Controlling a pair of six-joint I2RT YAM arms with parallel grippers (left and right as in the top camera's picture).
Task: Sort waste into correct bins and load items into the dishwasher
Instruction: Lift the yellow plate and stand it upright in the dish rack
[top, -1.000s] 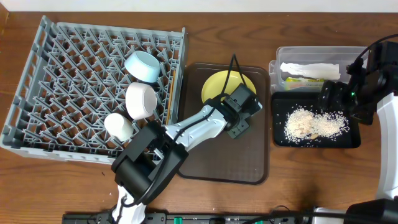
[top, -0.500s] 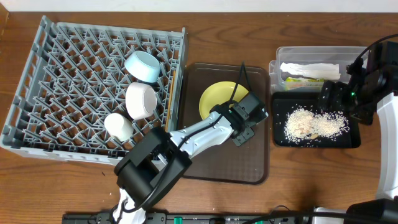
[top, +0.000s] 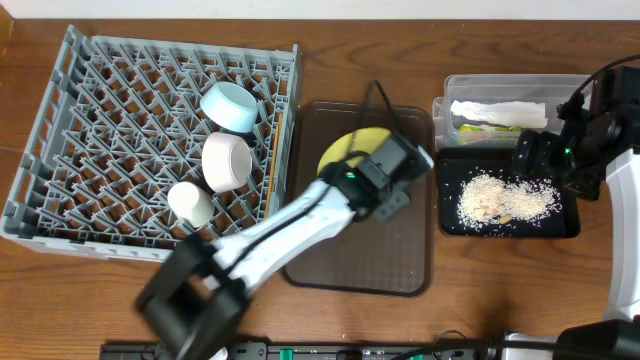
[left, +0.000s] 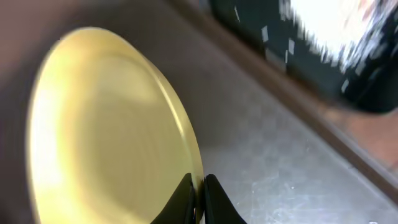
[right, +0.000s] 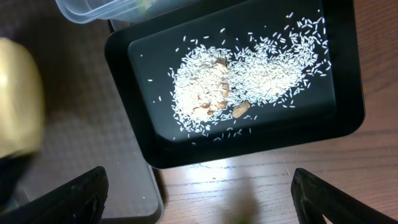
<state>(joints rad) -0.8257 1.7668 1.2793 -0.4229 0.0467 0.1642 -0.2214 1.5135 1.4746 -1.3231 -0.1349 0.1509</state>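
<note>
Yellow plate (left: 106, 130), flat a second ago, is tilting up off the brown tray (top: 400, 250). Left gripper (left: 199, 185) is clamping its rim, probably heading for the dish rack (top: 100, 130). Right gripper (right: 199, 199) is idling wide apart, empty.

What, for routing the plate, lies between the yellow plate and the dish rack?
Overhead view: from the yellow plate, only the brown serving tray's bare floor and rim, then chopsticks along the dish rack's wall.

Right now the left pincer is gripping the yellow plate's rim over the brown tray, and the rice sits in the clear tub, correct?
No: the rice lies in the black tray, not the clear tub, as the right wrist view shows. The left pincer does grip the yellow plate by its rim over the brown tray.
</note>
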